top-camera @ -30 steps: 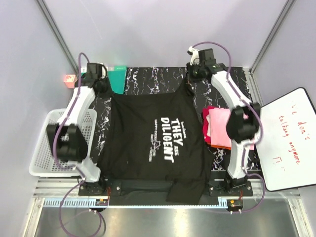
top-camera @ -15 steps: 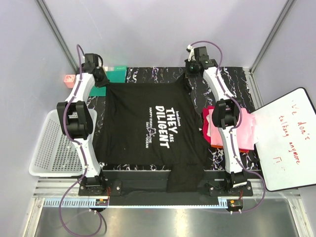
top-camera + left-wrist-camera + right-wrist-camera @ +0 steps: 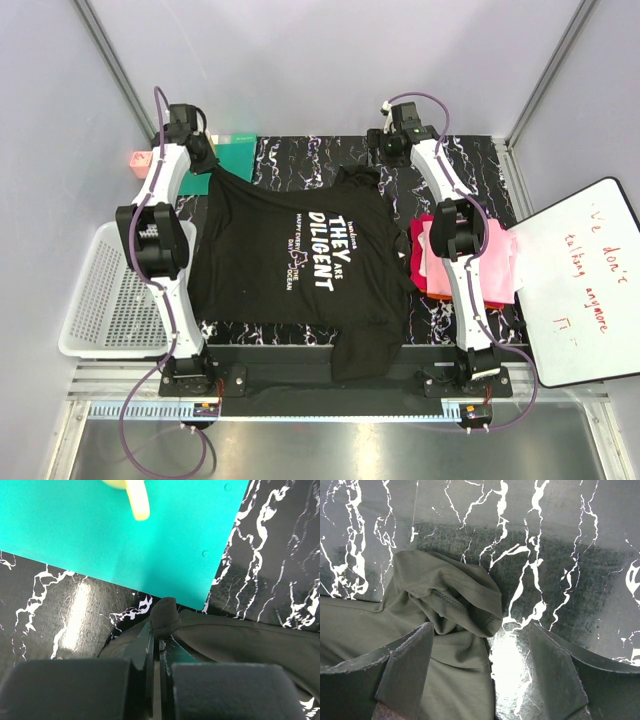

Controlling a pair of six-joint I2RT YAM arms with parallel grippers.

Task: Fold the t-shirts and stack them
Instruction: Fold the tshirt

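Top view: black t-shirt (image 3: 300,255) lies mid-frame, its upper edge rumpled; folded pink and red stack (image 3: 428,255) to its right.
Left wrist view: left gripper (image 3: 157,642) pressed together, pinching a shirt corner by the green mat (image 3: 125,540).
Right wrist view: right gripper (image 3: 480,675) spread, bunched cloth between, ungripped.
I judge we are flattening before the fold. Next the right gripper must pinch its corner.

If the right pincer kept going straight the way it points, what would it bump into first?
Probably the bunched edge of the black t-shirt, just ahead of the open right pincer; beyond it only marbled table shows. Depth is unclear.
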